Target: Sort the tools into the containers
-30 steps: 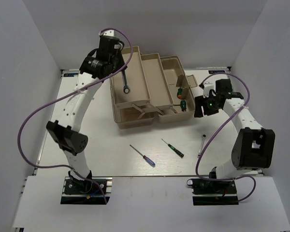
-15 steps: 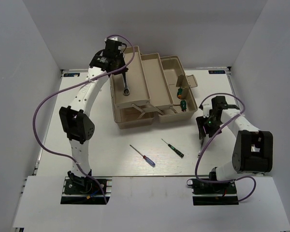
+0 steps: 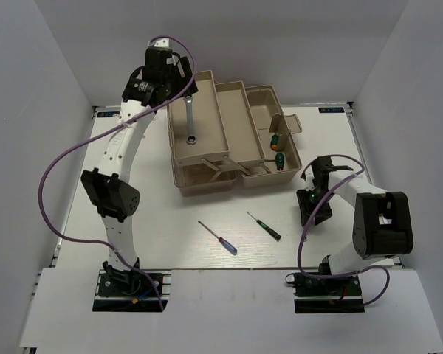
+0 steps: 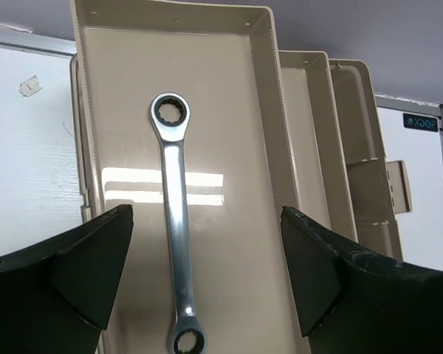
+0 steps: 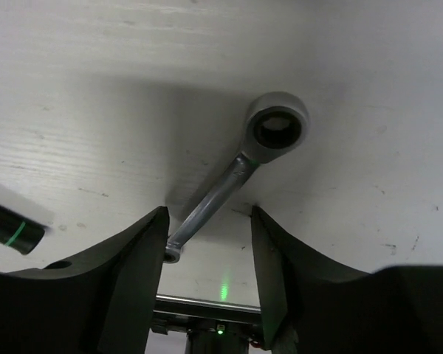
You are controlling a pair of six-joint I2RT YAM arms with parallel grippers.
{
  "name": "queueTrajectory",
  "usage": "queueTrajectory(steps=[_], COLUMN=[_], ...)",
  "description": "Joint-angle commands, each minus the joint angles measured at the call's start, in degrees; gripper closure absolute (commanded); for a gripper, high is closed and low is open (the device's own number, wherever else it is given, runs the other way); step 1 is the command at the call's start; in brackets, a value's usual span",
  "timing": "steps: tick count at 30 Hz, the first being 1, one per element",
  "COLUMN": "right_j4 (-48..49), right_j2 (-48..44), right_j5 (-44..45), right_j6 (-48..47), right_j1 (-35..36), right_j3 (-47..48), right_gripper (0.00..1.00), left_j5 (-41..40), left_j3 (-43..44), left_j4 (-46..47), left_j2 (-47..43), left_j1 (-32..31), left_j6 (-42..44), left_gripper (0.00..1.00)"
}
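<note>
A long silver wrench point(image 4: 176, 221) lies flat in the toolbox's left beige tray point(image 4: 266, 110), also seen from above as the long wrench point(image 3: 190, 118). My left gripper point(image 4: 207, 273) hangs open above it, touching nothing; in the top view the left gripper point(image 3: 173, 87) is at the tray's far end. My right gripper point(image 5: 207, 280) is low on the table, open, its fingers on either side of the short silver wrench point(image 5: 236, 177). From above, the right gripper point(image 3: 314, 210) hides that wrench. Two green-handled screwdrivers point(image 3: 279, 150) lie in the right tray.
A red-and-blue screwdriver point(image 3: 218, 237) and a thin dark screwdriver with a green band point(image 3: 263, 226) lie on the white table in front of the toolbox point(image 3: 207, 181). The dark screwdriver's handle point(image 5: 7, 230) shows left of my right fingers. White walls enclose the table.
My left gripper opened and let go of the long wrench, which now rests in the left tray. My right gripper came down and toward the front onto the short wrench, its jaws narrowing.
</note>
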Motion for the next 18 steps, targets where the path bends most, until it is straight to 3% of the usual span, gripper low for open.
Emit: queueTrajectory(steps=[1,3,6,7,12,17,18], right_j4=[2.63,1.86,1.32,1.32,3.08,2.03,2.02], right_j2=[2.65,4.49,7.39,8.18,7.93,1.61,-3.54], right_j5=[2.47,2.48,2.48,2.13,0.99,0.37,-1.89], right_j6=[7.4,11.16,15.23,16.71,18.22,14.46,12.09], right_j1=[1.31,1.49,1.58,1.49,1.31,0.79,0.61], right_j3=[-1.36,-0.5,1.09,1.36,2.15,4.61,4.96], right_gripper=[0.46,0.5,0.64,0.72,0.97,1.0,1.0], left_j5=[-0.56,-0.57,-0.57,0.04,1.88,7.25,7.86], left_j3=[-1.98,-6.46,-14.19,-18.65,-33.08,-49.43,-51.19], left_j4=[-1.56,-2.17,-3.58,-4.11,-6.13,-9.38,-11.39], left_j2=[-11.45,-15.07,-22.43,-24.3,-35.02,-43.9,-44.7], left_j1=[-0.96,-0.97,-0.97,-1.49,-2.1,-3.34,-4.03], left_j6=[2.32,2.84,2.84,2.84,2.32,3.71,3.72], left_gripper=[0.08,0.08,0.08,0.08,0.08,0.13,0.13])
